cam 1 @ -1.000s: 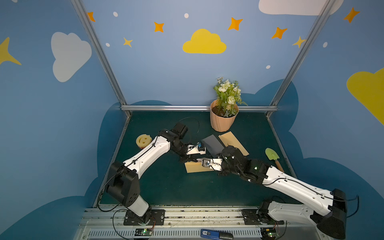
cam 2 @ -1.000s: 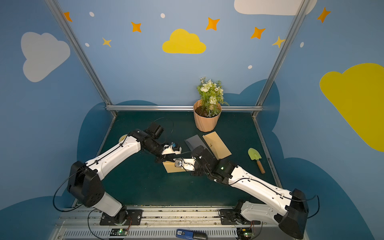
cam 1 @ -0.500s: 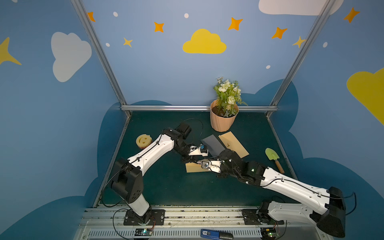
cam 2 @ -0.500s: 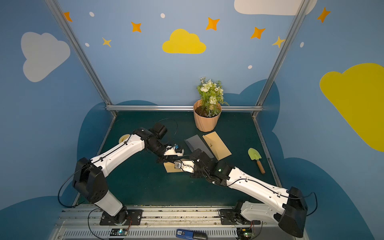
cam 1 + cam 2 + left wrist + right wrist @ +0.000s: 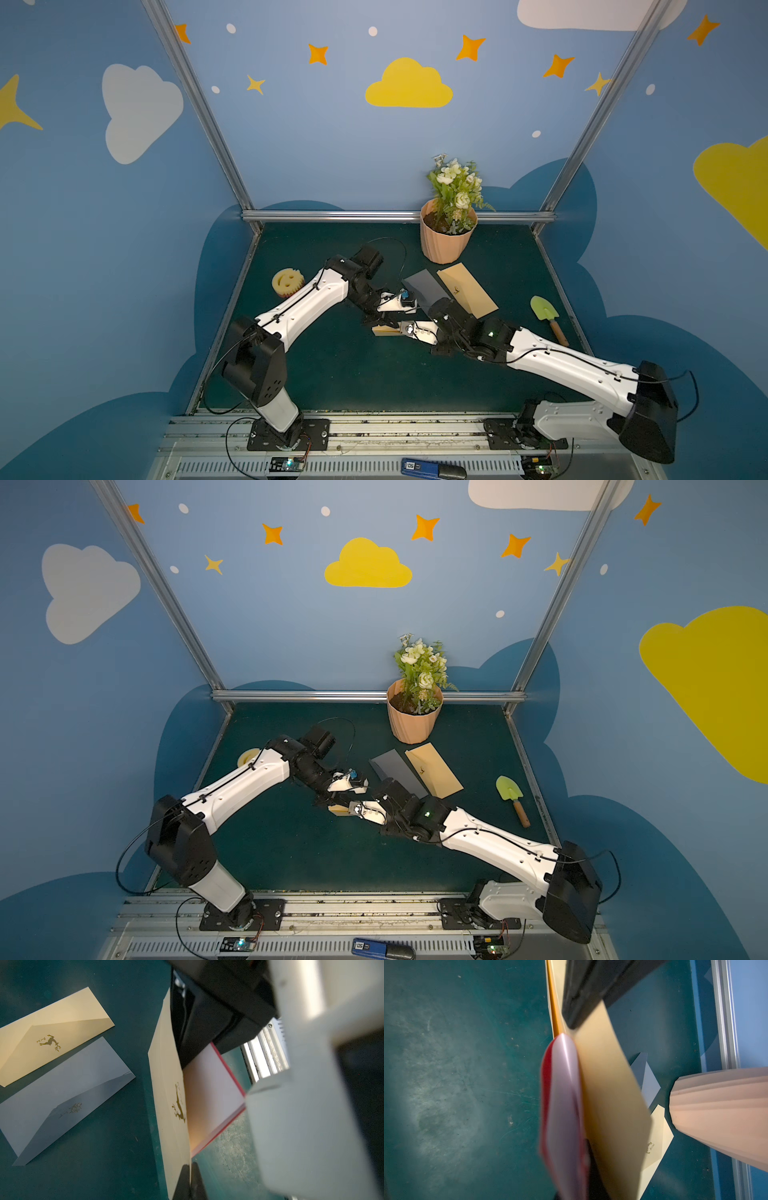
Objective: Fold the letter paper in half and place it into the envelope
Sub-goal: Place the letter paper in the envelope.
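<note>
Green matting (image 5: 332, 374) covers the bench. At the far left sits a yellow smiley sponge (image 5: 288, 282), just beside the left arm and well clear of the work.

At mid-bench the left gripper (image 5: 190, 1179) is clamped on the edge of the envelope (image 5: 170, 1105), which stands raised on edge. Against its open side lies the letter paper (image 5: 209, 1088) (white, red-bordered, folded). We cannot tell whether its leading edge is inside. The right gripper (image 5: 397, 329) is closed on the paper from the opposite side.

Further right, a grey envelope (image 5: 424, 286) and a spare tan envelope (image 5: 467, 291) lie flat, side by side, close behind the right wrist. A flower pot (image 5: 446, 239) stands at the back rail. A green trowel (image 5: 544, 309) rests near the right edge, apart from everything.

Both top views show only a tan sliver between the two grippers, and the paper is hidden there. The left wrist view shows the pinch and a deer emblem, though the right gripper's white housing blocks much of it. The right wrist view shows the paper bowed and blurred, with a black finger of the left gripper crossing the envelope.
</note>
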{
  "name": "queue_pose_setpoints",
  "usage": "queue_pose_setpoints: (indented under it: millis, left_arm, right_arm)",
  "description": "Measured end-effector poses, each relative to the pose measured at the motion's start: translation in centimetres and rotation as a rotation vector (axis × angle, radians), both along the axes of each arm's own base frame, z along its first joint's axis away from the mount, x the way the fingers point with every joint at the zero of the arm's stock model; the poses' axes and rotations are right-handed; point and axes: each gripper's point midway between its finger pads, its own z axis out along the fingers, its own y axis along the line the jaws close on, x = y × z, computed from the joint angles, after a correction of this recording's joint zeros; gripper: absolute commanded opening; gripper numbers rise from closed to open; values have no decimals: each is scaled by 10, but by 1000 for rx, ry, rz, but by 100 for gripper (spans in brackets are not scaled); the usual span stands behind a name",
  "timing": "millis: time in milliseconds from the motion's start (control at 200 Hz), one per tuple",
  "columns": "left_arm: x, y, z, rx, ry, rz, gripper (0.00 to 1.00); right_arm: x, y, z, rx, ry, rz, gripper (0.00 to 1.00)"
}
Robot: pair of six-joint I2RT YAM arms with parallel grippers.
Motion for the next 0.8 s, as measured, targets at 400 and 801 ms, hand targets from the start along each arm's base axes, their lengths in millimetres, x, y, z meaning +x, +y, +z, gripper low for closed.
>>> queue_pose_setpoints:
  millis: [400, 801]
  left_arm:
    - [1, -3, -1, -23, -2, -3, 4]
    - [2, -3, 0, -28, 12, 17, 4]
  right_arm:
    - [-1, 3, -9, 17, 110, -91, 29]
    - [-15, 6, 17, 173, 174, -105, 15]
